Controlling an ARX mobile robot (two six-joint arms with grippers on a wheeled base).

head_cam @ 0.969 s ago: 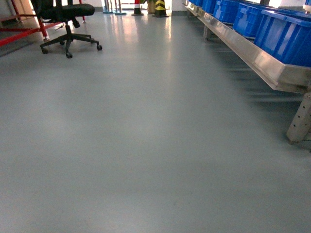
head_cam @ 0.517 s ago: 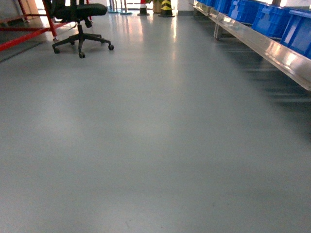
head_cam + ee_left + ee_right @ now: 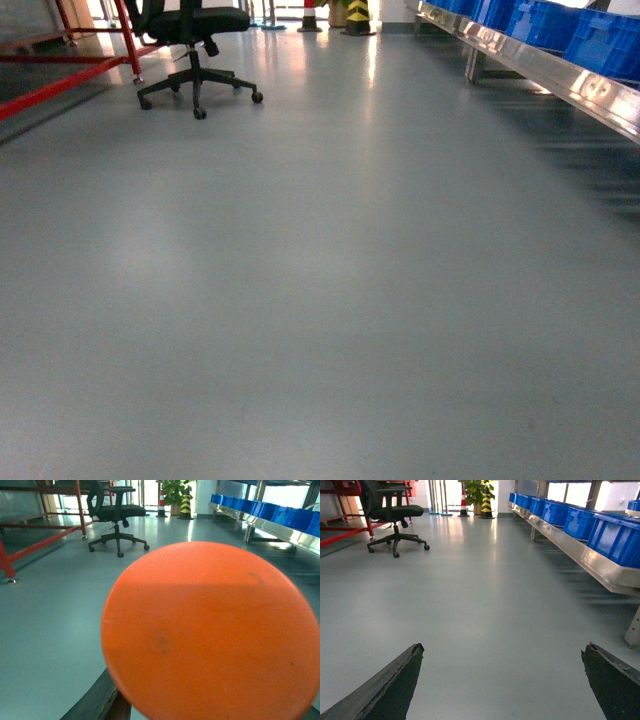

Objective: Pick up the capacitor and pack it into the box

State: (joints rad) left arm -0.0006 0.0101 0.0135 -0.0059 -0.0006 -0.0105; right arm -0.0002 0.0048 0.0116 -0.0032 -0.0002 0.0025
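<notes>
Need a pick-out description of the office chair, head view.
Start at the red metal frame along the grey floor's far left. Just right of it stands the black office chair on a five-caster base, the only black, wheeled item; opposite are blue bins.

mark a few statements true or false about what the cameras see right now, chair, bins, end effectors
1. A black office chair stands on the grey floor at the upper left of the head view. True.
2. The blue bins sit on the floor. False: they rest on a metal shelf along the right side.
3. The right end effector is clamped on a part. False: its two dark fingers stand wide apart with only floor between them.
4. An orange disc fills much of the left wrist view. True.
5. The pink box is in plain sight in the head view. False: no such box shows in any view.
</notes>
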